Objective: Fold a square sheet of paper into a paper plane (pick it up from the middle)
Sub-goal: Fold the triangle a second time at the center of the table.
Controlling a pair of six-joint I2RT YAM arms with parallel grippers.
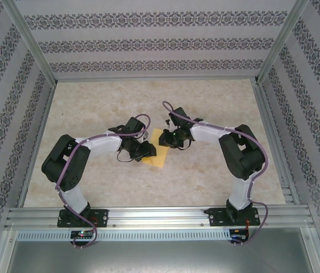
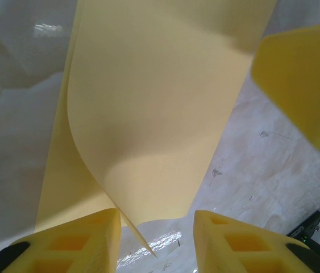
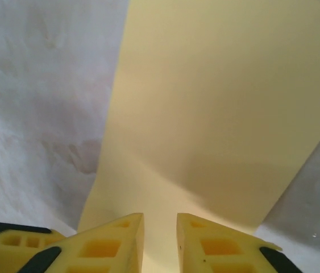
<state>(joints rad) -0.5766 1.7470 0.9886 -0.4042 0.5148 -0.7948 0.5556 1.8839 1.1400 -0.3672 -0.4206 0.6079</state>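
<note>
Inspecting the square sheet of paper (image 1: 158,158) at mid-table, with a gripper on either side.

We find the sheet on the marble-patterned table (image 1: 91,114), the left gripper (image 2: 157,242) meeting it from the left and the right gripper (image 3: 160,242) from the right. In the left wrist view one side of the sheet is lifted and curled upward. Its lower edge runs down into the gap between the fingers, nearer the finger at the left of that view. Those jaws stand well apart, released, with bare table showing between them. In the right wrist view the sheet spreads ahead of the fingertips and reaches in between them. Those jaws are drawn close, leaving a narrow slit, and we cannot tell whether they pinch the paper.
</note>
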